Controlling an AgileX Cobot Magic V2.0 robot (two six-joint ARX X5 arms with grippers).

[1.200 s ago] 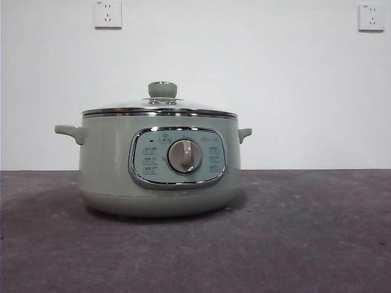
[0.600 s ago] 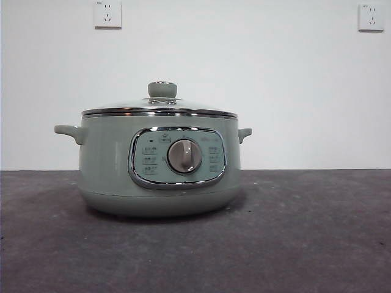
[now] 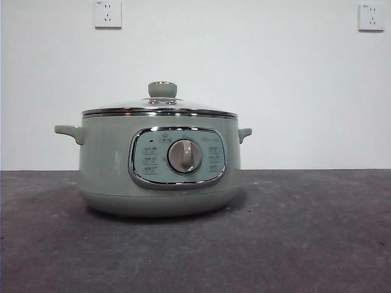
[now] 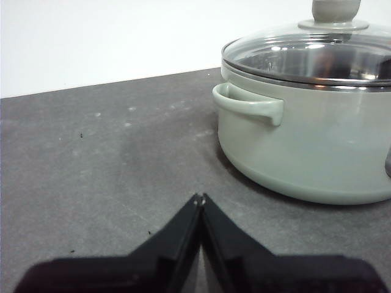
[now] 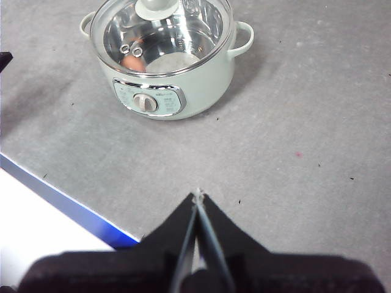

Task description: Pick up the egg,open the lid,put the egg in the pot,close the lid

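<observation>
No change across the last second: pot sits mid-table, lid seated on it. Egg shows through the glass, inside the pot at its left. Left gripper and right gripper both pinched closed, empty, parked well clear. Looks finished.

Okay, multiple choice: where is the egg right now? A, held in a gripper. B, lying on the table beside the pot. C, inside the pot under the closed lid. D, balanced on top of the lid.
C: the right wrist view shows the reddish-brown egg through the glass lid, which sits closed on the pot.
</observation>
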